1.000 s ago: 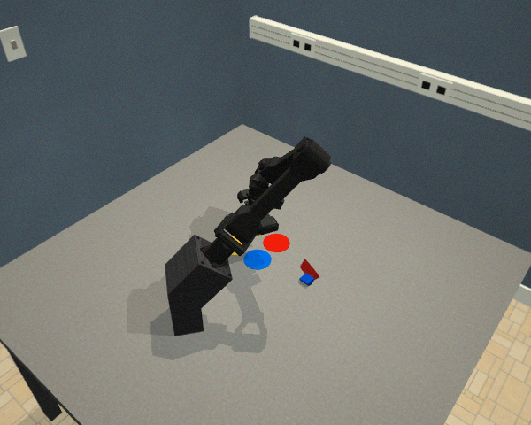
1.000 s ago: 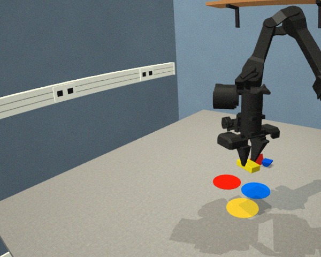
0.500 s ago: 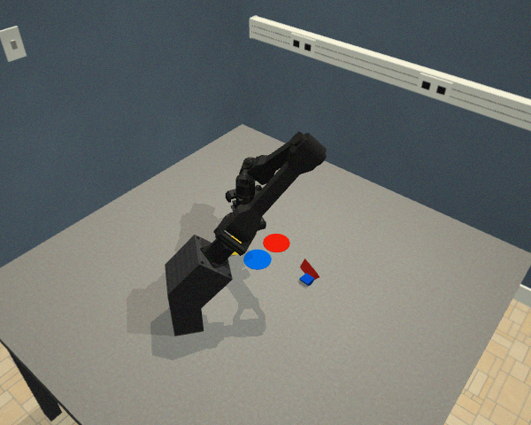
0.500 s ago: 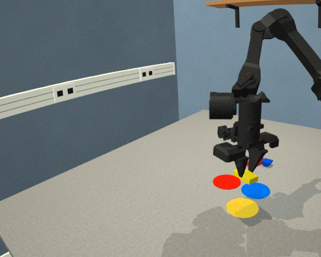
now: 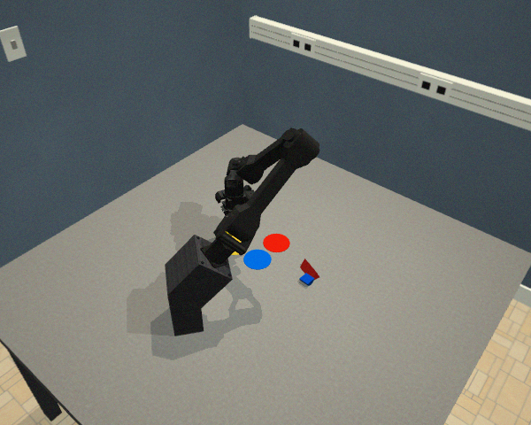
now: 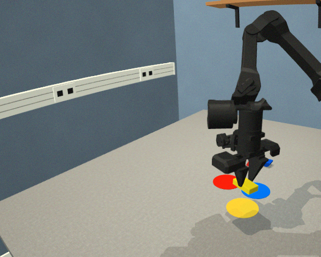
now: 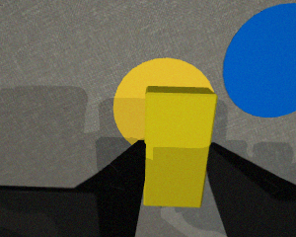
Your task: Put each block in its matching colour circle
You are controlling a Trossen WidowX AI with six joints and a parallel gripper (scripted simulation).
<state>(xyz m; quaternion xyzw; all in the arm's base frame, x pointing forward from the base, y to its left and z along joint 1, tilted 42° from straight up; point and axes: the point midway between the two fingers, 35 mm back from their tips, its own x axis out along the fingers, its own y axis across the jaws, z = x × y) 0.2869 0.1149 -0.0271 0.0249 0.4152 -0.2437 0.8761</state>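
Observation:
My gripper (image 6: 246,182) (image 7: 175,148) is shut on a yellow block (image 6: 250,189) (image 7: 180,133) and holds it a little above the table, over the yellow circle (image 6: 242,207) (image 7: 130,106). In the wrist view the block covers the circle's right part. The blue circle (image 5: 257,258) (image 6: 261,193) (image 7: 261,64) and the red circle (image 5: 276,243) (image 6: 223,181) lie beside it. A red block (image 5: 308,266) and a blue block (image 5: 306,279) (image 6: 268,162) lie touching each other on the table, outside the circles. In the top view the arm hides the gripper.
The arm's black base box (image 5: 190,288) stands on the grey table (image 5: 354,354) close to the circles. A white wall rail (image 5: 398,66) runs behind, and a wooden shelf (image 6: 254,3) hangs above.

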